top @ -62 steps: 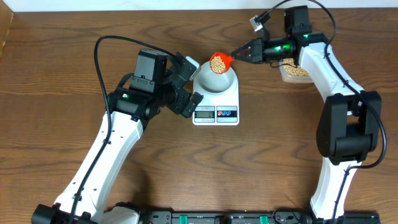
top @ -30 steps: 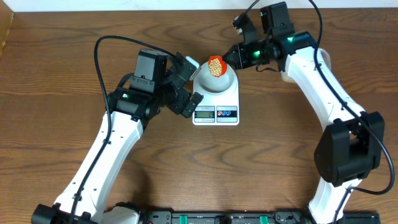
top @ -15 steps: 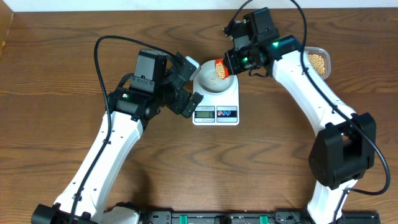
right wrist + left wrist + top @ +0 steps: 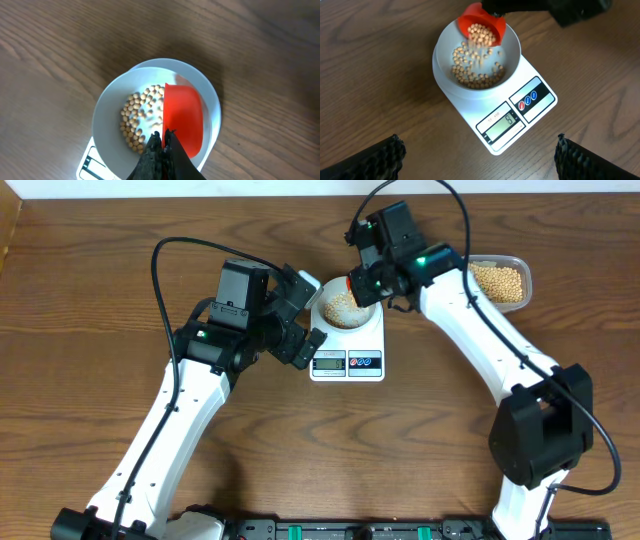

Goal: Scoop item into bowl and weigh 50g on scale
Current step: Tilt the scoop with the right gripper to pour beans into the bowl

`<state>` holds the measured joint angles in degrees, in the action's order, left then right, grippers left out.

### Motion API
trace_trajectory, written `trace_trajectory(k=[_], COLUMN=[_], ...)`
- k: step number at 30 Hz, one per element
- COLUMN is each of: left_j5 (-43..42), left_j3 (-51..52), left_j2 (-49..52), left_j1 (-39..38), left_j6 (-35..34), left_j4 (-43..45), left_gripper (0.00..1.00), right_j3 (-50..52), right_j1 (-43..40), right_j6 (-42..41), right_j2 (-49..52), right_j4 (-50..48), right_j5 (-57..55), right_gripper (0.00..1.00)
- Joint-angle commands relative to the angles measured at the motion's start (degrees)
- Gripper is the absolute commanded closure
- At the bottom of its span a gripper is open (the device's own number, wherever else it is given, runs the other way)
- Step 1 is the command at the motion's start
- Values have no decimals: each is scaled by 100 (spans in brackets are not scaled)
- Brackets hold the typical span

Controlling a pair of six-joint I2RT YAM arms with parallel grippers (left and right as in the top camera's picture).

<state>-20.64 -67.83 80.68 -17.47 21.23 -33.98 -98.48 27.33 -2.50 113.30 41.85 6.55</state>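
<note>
Just left of the scale (image 4: 347,361), the left gripper (image 4: 308,311) hangs with its fingers (image 4: 375,159) spread wide and holding nothing. In the left wrist view only their dark ribbed tips show, cut off at the lower corners. On the scale's platform sits the bowl (image 4: 440,75), with a loose heap of beans (image 4: 475,76) in its bottom. Above the bowl's far rim a red scoop (image 4: 470,16) tips mouth-down, more beans inside it and a few blurred below its lip. The scale's display (image 4: 501,124) is lit, its digits too small to read surely. The right gripper (image 4: 365,284), over the scale's back right edge, is clamped shut on the red scoop; its handle is hidden between the black fingers in the right wrist view. Well right of the scale on the wooden table (image 4: 100,260), a clear tub (image 4: 503,280) of beans is partly covered by the right arm.
</note>
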Motion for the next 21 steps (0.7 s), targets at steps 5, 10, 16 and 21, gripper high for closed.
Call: trace_trajectory(k=[5,10,16,21], left_j5=[17,17,17,17], left_j3=[13,13,13,13], left_j2=[44,44,44,44], left_j1=[2,2,2,2], left_j6=[13,13,13,13], left_j4=[20,22,20,22], left_gripper=[2,2,2,2], right_j3=[-4,-4,-4,-4], right_j1=[424,647,695,695], right_j6=[109,109,109,109], right_j2=[-129,-129,-131,-162], right_j4=[-4,-31,-72,-74], right_j5=[-1154,-1705,-1757,-1755], right_gripper=[99,99,99,99])
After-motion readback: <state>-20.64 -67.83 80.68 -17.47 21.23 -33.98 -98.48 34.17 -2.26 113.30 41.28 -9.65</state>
